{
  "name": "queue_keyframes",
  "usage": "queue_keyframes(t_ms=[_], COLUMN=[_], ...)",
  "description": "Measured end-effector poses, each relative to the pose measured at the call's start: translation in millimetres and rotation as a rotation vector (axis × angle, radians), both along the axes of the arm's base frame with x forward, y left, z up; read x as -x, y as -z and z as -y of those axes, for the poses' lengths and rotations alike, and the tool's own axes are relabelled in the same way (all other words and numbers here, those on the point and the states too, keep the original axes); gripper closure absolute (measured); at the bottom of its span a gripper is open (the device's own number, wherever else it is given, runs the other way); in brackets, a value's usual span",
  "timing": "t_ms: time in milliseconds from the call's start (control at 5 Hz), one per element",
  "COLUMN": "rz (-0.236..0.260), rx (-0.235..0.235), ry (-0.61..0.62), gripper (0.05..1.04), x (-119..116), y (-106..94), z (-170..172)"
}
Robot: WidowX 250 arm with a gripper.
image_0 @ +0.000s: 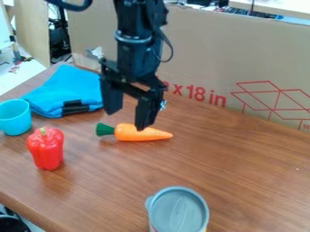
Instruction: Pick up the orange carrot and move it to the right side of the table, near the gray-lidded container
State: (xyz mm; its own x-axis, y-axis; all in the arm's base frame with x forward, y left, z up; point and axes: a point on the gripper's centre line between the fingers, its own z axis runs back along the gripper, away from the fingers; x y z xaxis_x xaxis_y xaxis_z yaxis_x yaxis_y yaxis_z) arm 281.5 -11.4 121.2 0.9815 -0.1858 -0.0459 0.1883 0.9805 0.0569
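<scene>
Nearest the camera stands a cylindrical container with a round grey top (178, 210), at the bottom edge of the view. Farther back, an orange toy carrot with a green top (144, 135) lies on its side, its tip pointing to the view's right. Right by it hangs the black two-finger gripper (128, 119), its fingers apart with nothing clamped between them; one fingertip overlaps the carrot's upper edge in view, though whether they touch I cannot tell. Toward the view's left, a glossy red bell pepper with a green stem (46, 149) stands upright, near the carrot. Beyond it are a light-blue cup (14, 117) and, just beside that, a folded bright-blue cloth with a black patch (71, 89), all on the brown wooden table (242, 167).
</scene>
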Motion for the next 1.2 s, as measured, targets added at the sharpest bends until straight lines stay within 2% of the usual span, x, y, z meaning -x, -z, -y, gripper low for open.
queue_keyframes(t_ms=[200, 400, 600, 800, 1200], rz=[0.007, -0.004, -0.032, -0.061, -0.172], rx=[-0.001, -0.023, -0.011, -0.005, 0.046], ry=[0.093, 0.202, 0.294, 0.309, 0.380], gripper=[0.084, 0.084, 0.084, 0.085, 0.085], x=[-14, -28, -46, -53, -60], y=[2.6, 12.4, 32.3, 45.7, 74.7], z=[-9, -20, -31, -39, -36])
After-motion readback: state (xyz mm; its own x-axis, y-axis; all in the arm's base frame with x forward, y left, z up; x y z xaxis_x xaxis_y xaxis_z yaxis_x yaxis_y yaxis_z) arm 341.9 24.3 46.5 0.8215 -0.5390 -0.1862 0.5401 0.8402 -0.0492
